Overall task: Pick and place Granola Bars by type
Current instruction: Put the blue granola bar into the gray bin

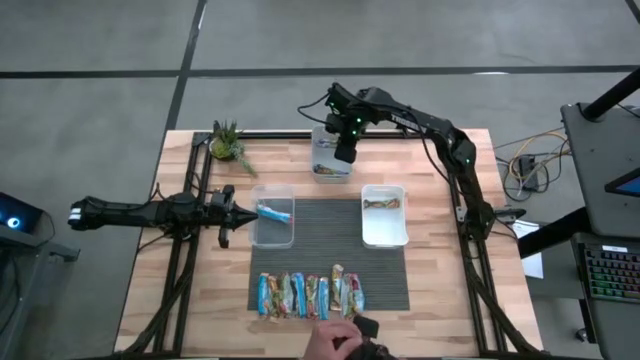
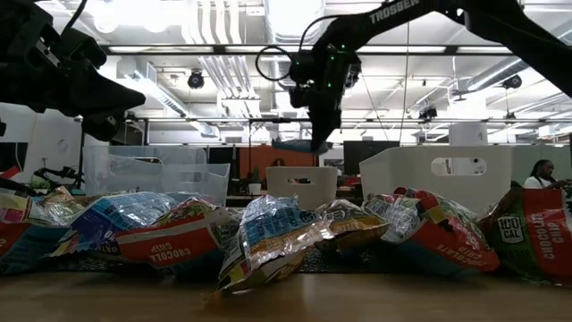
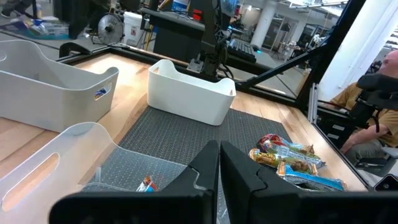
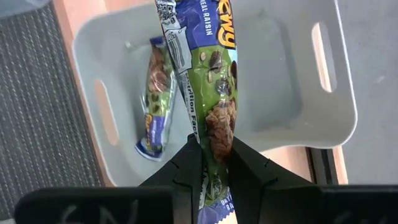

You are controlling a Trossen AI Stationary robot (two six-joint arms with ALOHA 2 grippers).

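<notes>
Pinching a green-and-blue granola bar (image 4: pixel 211 93) between its fingers, our right gripper (image 4: pixel 210 163) hangs over the far white bin (image 4: pixel 292 93); a second bar (image 4: pixel 155 106) lies on the bin's floor beyond the fingertips. Our left gripper (image 3: pixel 219 167) waits with fingers pressed together over a clear bin (image 3: pixel 68 155), the row of loose bars (image 3: pixel 292 163) lying on the mat well away from its fingertips.
</notes>
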